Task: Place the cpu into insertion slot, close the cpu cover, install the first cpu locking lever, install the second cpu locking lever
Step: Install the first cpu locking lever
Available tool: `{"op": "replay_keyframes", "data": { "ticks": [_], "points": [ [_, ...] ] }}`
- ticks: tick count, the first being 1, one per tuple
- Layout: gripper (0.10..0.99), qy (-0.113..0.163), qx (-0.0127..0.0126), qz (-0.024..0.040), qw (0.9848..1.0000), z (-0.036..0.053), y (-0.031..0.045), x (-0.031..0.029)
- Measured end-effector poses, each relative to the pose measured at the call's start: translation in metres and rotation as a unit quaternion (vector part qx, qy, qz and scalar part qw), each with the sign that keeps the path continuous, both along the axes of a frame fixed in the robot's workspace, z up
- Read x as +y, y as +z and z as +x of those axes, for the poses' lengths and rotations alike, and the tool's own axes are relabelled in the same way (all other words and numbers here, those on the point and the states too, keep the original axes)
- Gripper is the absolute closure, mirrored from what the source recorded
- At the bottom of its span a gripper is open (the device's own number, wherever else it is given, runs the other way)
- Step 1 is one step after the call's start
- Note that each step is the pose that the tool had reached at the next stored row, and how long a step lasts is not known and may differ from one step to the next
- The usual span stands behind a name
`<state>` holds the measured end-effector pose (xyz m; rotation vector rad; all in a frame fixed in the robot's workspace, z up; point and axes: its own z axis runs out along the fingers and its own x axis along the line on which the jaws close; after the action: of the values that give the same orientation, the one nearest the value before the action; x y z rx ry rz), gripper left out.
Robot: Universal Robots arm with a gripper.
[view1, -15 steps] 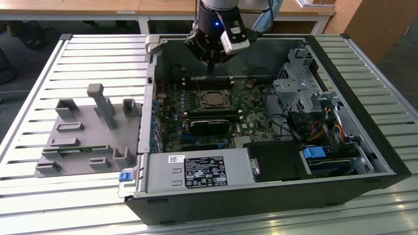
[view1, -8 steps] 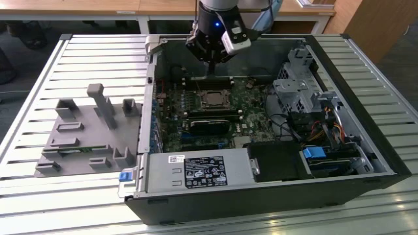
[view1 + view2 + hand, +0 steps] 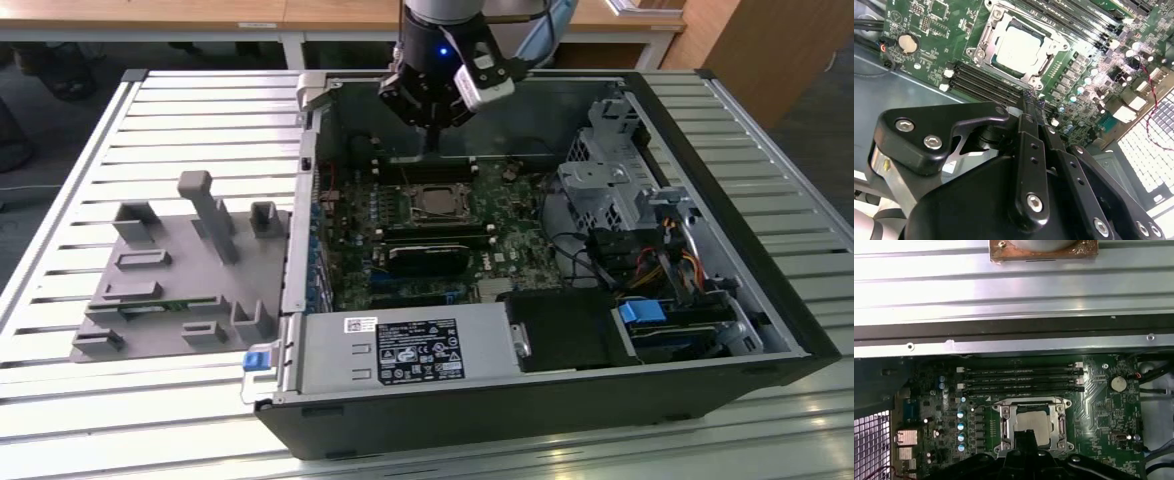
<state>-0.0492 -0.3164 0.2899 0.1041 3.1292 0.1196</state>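
The cpu (image 3: 435,203) lies flat in the insertion slot on the green motherboard (image 3: 521,225) inside the open computer case. In both wrist views its silver-beige top (image 3: 1016,47) (image 3: 1033,424) shows through the window of the cpu cover (image 3: 983,42) (image 3: 1006,426), which lies down flat around it. My gripper (image 3: 430,140) hangs above the board, just behind the socket and over the memory slots, clear of the chip. Its black fingers meet at the tips (image 3: 1031,102) (image 3: 1026,437), shut with nothing between them. Whether the locking levers are latched cannot be told.
Black memory slots (image 3: 1019,377) run beside the socket. A power supply (image 3: 400,350) fills the case's near side and a drive cage (image 3: 607,190) stands at the exterior view's right. A grey fixture (image 3: 174,270) rests on the slatted table (image 3: 80,400) at that view's left.
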Motion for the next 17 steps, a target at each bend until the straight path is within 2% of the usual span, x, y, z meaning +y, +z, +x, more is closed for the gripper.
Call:
{"op": "replay_keyframes", "data": {
  "ticks": [5, 10, 14, 17],
  "points": [
    [0.980, 0.000, -0.0005, -0.0004, 1.0000, -0.0041, -0.0002, 0.0002],
    [0.980, 0.000, -0.0005, -0.0004, 1.0000, -0.0162, -0.0009, 0.0011],
    [0.980, 0.000, -0.0005, -0.0004, 1.0000, -0.0184, -0.0020, 0.0049],
    [0.980, 0.000, -0.0005, -0.0004, 1.0000, -0.0210, -0.0031, 0.0053]
  ]
}}
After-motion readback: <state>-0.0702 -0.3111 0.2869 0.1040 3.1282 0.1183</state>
